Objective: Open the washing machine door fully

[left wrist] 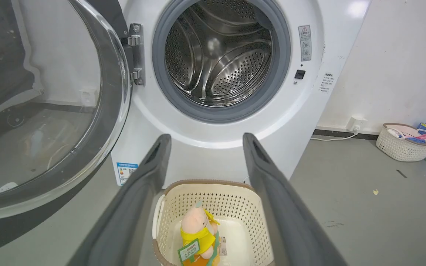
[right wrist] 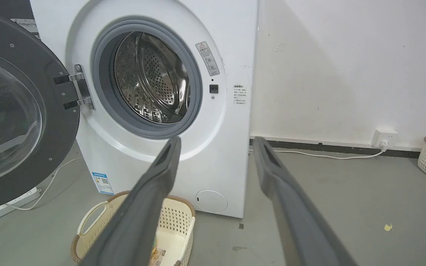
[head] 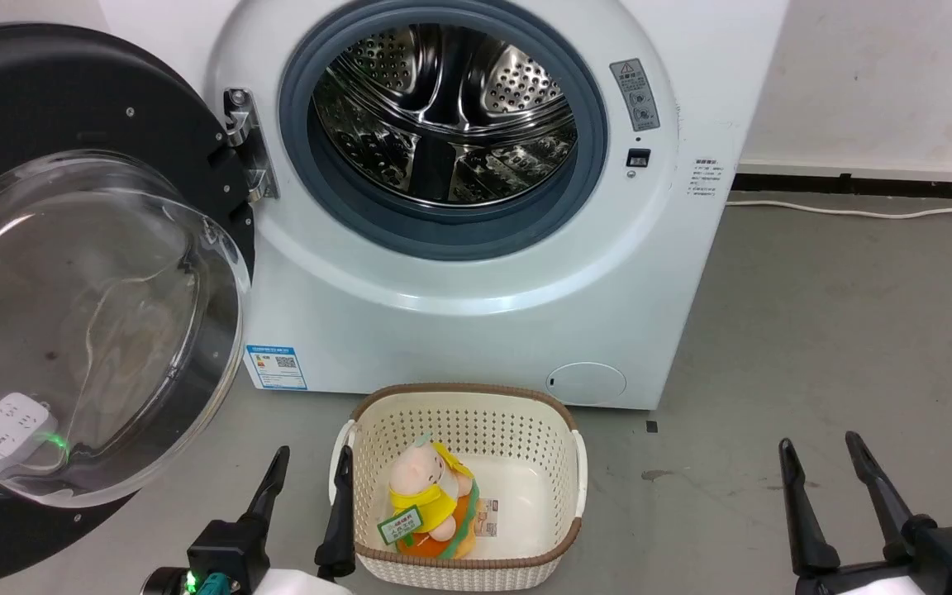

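— Where is the washing machine door (head: 88,289)?
— It stands wide open at the frame's left.
— And the grippers?
— The left gripper (head: 314,453) and right gripper (head: 819,442), at the bottom edge, have their fingers spread and hold nothing.

One washing machine (head: 476,330), one washing machine door (head: 71,99), two baskets: near basket (head: 459,395) before the machine, far basket (left wrist: 398,149) to its right; one plush toy (head: 422,492).

Head view: left edge cuts off the washing machine door (head: 46,99). Print on warning sticker (head: 635,93) too small to read. Through door glass, probably a power strip (head: 9,421), distorted.
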Motion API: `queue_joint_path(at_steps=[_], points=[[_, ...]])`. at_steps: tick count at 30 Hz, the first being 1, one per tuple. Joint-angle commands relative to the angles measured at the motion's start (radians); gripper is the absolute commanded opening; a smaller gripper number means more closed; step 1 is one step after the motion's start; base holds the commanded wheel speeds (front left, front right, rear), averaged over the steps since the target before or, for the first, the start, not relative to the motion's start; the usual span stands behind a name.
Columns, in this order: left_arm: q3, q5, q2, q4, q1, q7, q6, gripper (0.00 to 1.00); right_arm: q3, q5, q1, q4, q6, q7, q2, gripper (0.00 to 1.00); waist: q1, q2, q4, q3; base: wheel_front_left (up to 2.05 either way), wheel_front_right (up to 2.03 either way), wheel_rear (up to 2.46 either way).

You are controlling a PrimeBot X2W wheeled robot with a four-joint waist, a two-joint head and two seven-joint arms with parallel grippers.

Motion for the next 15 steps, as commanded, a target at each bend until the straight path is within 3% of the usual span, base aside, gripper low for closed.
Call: queue_joint_path(at_steps=[1, 15], points=[[0.000, 0.004, 0.001, 0.001, 0.012, -0.005, 0.001, 1.00, 0.000, -0.002, 0.006, 0.004, 0.001, -0.004, 0.005, 1.00, 0.0000, -0.0001, 0.001, 0.000, 0.00, 0.00, 0.00], [-0.002, 0.019, -0.002, 0.019, 0.002, -0.005, -0.010, 1.00, 0.010, -0.001, -0.001, 0.028, 0.001, -0.004, 0.005, 1.00, 0.0000, -0.0001, -0.004, 0.000, 0.00, 0.00, 0.00]])
